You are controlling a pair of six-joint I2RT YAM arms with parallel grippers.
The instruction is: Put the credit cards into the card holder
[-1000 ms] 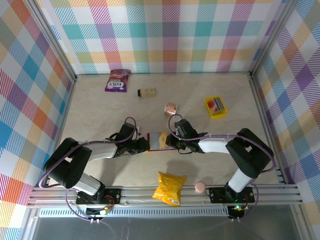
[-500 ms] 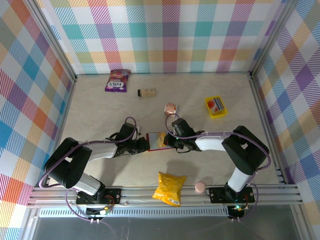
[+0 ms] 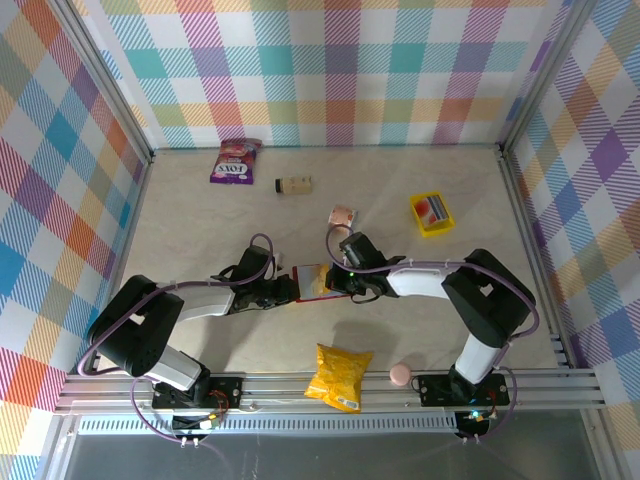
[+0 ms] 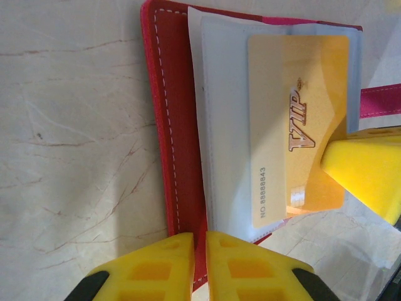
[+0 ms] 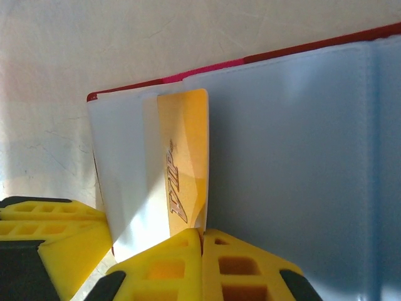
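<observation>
On a beige counter (image 3: 200, 220) between plaid walls (image 3: 330, 70), left fingers (image 4: 150, 269) pinch the card holder (image 4: 166, 125), clenched right fingers (image 5: 244, 263) touching the yellow card (image 4: 294, 100).

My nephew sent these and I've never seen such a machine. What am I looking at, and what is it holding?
A left arm and a right arm are bolted at a table's near edge, each ending in a yellow two-finger pincer. The wide picture looks down from above; the close-ups come from wrist cameras. The left pincer is shut on the edge of an open red holder. The right pincer is closed at the end of a yellow card, apparently pinching it, partly inside a clear pocket. Also there: a yellow tray, a chip bag, a purple packet, a small bottle.
</observation>
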